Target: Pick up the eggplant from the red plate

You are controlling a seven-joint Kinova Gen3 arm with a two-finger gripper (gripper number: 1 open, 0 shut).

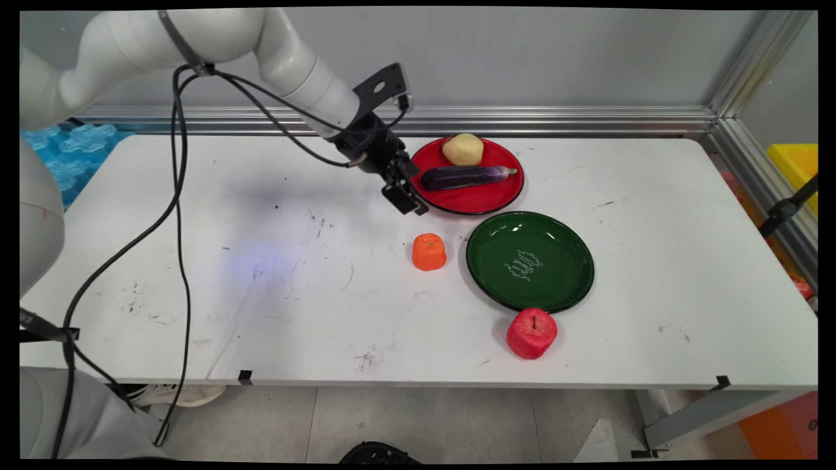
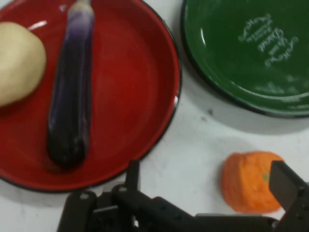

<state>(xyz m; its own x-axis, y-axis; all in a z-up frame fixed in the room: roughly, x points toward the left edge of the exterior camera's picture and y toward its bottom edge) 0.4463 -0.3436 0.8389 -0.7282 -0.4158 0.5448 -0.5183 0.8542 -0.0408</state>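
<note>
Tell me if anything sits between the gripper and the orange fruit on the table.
Nothing visible does. The gripper hangs by the red plate's left rim, and only bare table lies between it and the orange fruit.

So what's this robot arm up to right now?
The arm's gripper hangs open and empty over the table, beside the near-left rim of a red plate that holds an eggplant and a potato. It touches nothing. An orange toy fruit sits on the table just below it, next to an empty green plate. A red apple lies nearer the table's front edge.
</note>
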